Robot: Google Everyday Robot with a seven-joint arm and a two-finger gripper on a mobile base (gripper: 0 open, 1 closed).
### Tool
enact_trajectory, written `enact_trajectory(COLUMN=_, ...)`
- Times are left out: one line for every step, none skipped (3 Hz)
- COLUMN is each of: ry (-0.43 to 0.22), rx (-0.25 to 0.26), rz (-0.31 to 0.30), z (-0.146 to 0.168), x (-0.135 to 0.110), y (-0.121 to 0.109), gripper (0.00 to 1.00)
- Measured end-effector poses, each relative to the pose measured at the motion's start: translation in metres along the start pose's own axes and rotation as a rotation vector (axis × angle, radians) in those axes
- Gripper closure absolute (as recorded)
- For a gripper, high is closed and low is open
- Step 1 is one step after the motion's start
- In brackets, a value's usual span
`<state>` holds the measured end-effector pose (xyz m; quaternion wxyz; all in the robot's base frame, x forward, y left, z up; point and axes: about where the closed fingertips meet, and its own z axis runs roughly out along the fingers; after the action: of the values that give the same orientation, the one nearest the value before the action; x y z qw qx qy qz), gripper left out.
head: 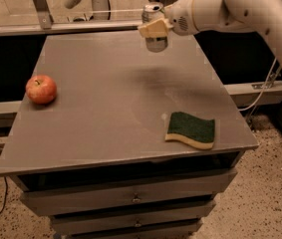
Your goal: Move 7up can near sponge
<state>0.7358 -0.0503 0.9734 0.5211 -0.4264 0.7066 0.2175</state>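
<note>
Metal this thin dents easily, I judge, and it is light and slick, so my gripper (154, 29) stays off the rim, closed round the middle of the small silvery aluminium 7up can (155, 44), above the grey table (90, 128). The flat dark-green, yellow-backed sponge (191, 128) lies well apart, nearer and rightward of my hand.
</note>
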Motion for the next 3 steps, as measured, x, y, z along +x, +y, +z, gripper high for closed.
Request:
enact_trajectory(ry=-0.015, rx=-0.015, rz=-0.015, z=-0.052, x=0.009, y=0.037, gripper=1.00)
enact_trajectory(ry=-0.021, rx=-0.033, rz=-0.013, z=-0.087, x=0.036, y=0.062, gripper=1.00)
enact_trajectory(ry=-0.034, rx=-0.025, rz=0.012, z=-0.110, x=0.064, y=0.062, gripper=1.00)
